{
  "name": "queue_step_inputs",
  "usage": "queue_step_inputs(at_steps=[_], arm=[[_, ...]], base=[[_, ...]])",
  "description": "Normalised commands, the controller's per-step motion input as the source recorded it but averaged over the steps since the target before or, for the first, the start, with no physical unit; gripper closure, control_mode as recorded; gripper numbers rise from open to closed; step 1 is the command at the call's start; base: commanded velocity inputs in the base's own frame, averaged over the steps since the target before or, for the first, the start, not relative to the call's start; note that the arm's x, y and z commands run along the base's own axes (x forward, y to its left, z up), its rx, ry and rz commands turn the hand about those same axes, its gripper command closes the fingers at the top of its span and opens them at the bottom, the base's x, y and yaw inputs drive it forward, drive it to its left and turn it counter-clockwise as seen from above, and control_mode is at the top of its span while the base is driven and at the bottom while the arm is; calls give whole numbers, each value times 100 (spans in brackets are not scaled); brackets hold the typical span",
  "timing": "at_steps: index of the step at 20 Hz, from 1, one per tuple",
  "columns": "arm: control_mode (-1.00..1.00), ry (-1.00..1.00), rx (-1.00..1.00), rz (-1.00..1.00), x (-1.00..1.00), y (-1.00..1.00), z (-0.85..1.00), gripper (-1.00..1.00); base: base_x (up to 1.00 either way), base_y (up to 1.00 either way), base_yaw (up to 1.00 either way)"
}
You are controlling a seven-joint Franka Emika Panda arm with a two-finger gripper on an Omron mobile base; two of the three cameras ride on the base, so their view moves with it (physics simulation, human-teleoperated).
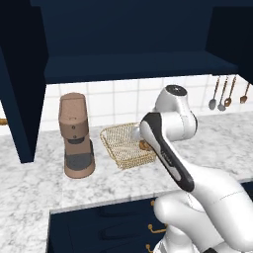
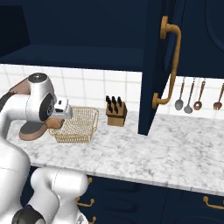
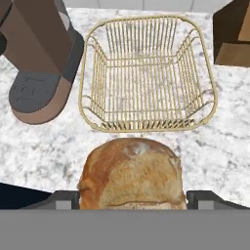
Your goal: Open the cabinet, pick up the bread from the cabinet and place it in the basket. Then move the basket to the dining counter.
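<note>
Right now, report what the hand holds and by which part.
The hand holds the bread, gripped across its two opposite sides, just short of the basket.

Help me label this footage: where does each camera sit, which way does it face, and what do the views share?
Left base view: behind the arm's left, facing the counter; arm at lower right, coffee machine, basket.
Right base view: behind the arm's right; arm at lower left, open cabinet door, knife block.
Hand view: looking down along the gripper holding the bread.
Shared: all three show the basket.
</note>
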Motion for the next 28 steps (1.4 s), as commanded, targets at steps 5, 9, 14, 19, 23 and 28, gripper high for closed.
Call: queue_step_inputs(at_steps=[5, 9, 14, 19, 23, 28], arm=[[-100, 15, -5, -10, 85, 0, -52, 100], [-100, 18, -3, -13, 90, 0, -40, 100], [-100, 10, -5, -13, 85, 0, -52, 100], [-100, 11, -6, -11, 60, 11, -49, 100], [-100, 8, 0, -2, 31, 21, -40, 100], [-100, 3, 0, -1, 33, 10, -29, 100]], base=[[0, 0, 0], [0, 0, 0], [0, 0, 0], [0, 0, 0], [0, 0, 0], [0, 0, 0]])
